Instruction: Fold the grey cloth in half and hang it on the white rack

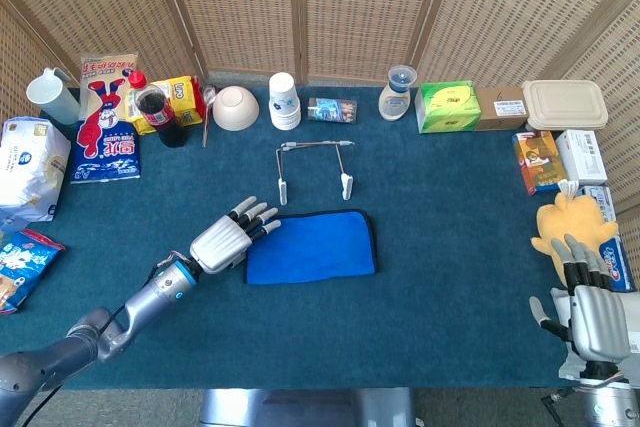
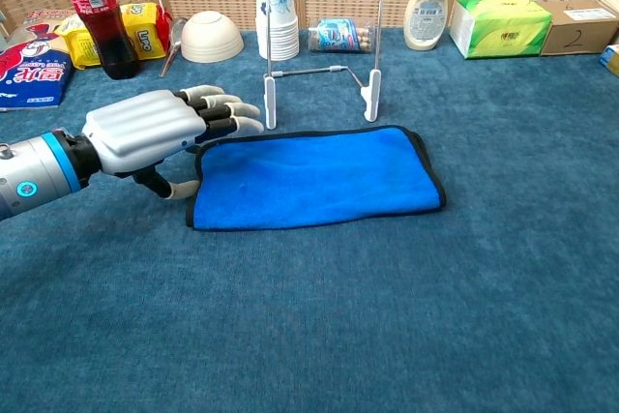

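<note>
Looking across the desk [image 1: 450,247], we see the cloth [image 2: 314,176] lying flat near the middle, a blue rectangle with a dark edge, though the task calls it grey. Just beyond its far edge stands the white rack [image 2: 324,55], a thin wire frame on two white feet, apart from the cloth. Our left hand [image 2: 160,128] hovers at the cloth's left end with its fingers [image 2: 227,113] stretched out and slightly spread toward the far left corner, thumb hanging below; it holds nothing, and we cannot tell whether the fingertips touch the fabric. Our right hand [image 1: 590,307] sits at the near right corner of the desk, well apart from the cloth, fingers straight and apart, empty. Along the far edge stand a cola bottle [image 2: 92,12], a white bowl [image 2: 211,36], stacked paper cups [image 2: 276,16] and a green tissue box [image 2: 503,24].
</note>
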